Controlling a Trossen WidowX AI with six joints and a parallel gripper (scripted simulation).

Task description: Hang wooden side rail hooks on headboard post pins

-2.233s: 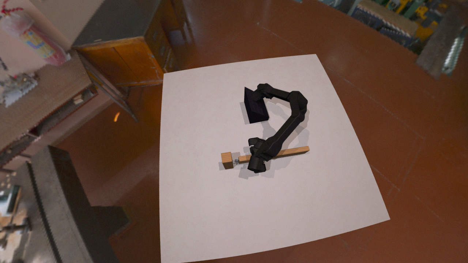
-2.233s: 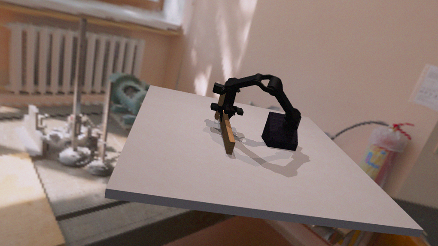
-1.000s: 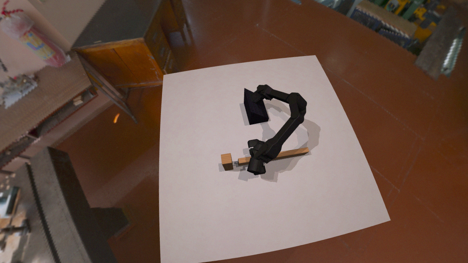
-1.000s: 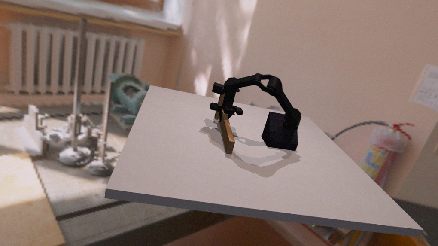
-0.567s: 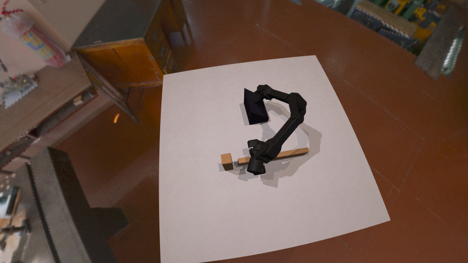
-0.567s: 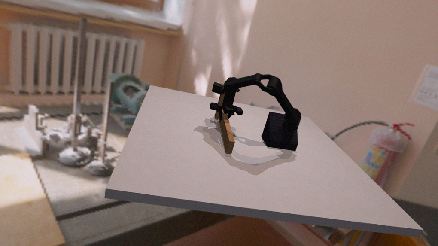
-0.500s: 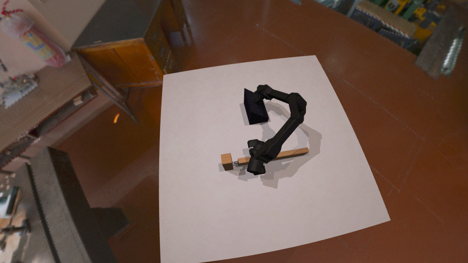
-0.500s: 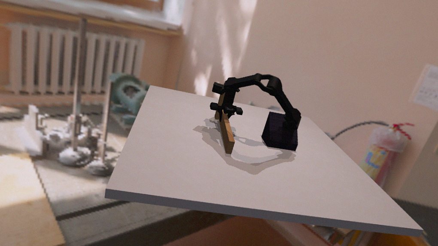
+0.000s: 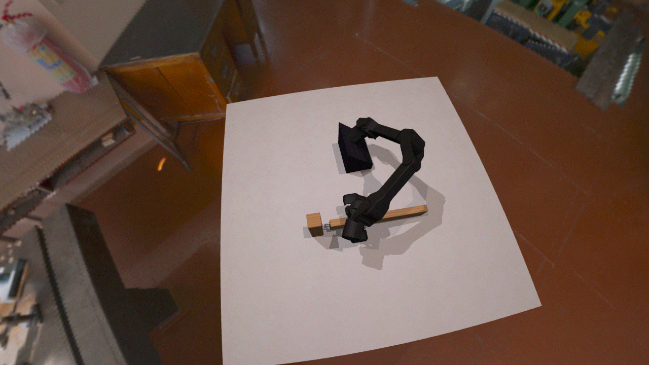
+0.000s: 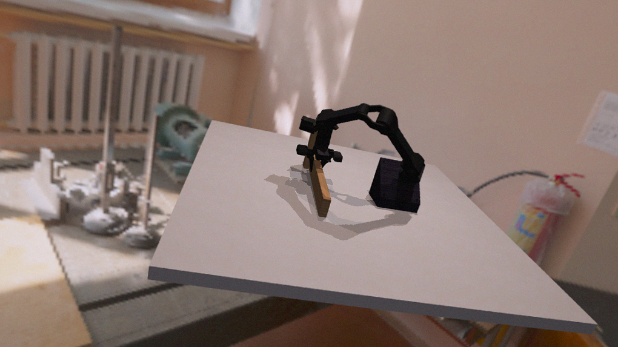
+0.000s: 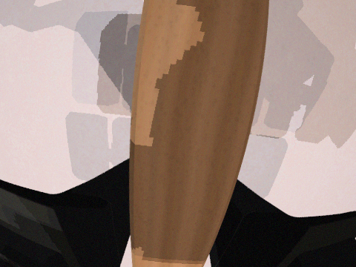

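Note:
The wooden side rail [image 9: 405, 212] [image 10: 321, 187] [image 11: 193, 130] runs from under my gripper toward the right in the top view. Its far end appears to rest on the table. My gripper [image 10: 318, 160] [image 11: 175, 162] is shut on the rail near its hook end, with a finger on each side in the wrist view. The steel hooks [image 9: 326, 225] stick out of the rail's near end, in the narrow gap in front of the headboard post [image 9: 314, 225] [image 10: 306, 162]. The post stands upright. Its slot and pins are hidden, so I cannot tell whether the hooks touch the pins.
The white table [image 9: 281, 290] [image 10: 373, 269] carries everything. The dark arm base [image 9: 354, 152] [image 10: 395, 188] stands to one side of the rail. The arm arches from the base over the rail and hides its middle in the top view.

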